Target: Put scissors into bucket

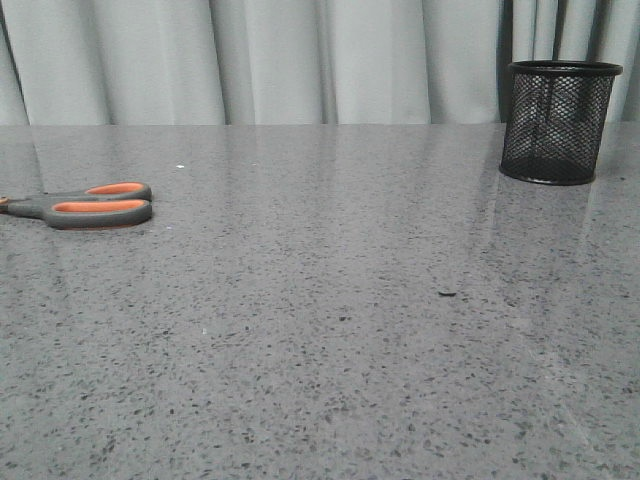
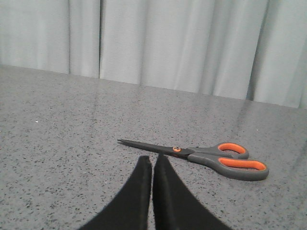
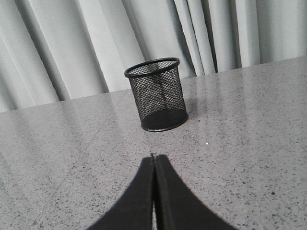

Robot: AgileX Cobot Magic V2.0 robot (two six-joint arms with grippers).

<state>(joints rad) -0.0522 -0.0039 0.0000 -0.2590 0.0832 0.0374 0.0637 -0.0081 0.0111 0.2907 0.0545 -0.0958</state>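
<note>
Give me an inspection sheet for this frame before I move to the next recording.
Surface: grey speckled table, bare between the items.
Job's things: scissors closed, lying flat at far left; bucket upright at far right, looks empty.
Clutter: nothing seen.
Grippers: left gripper shut, raised over the table, well short of the scissors; right gripper shut, pointed at the bucket, apart from it.
Cables: nothing seen.
Surroundings: pale curtain behind the table.
</note>
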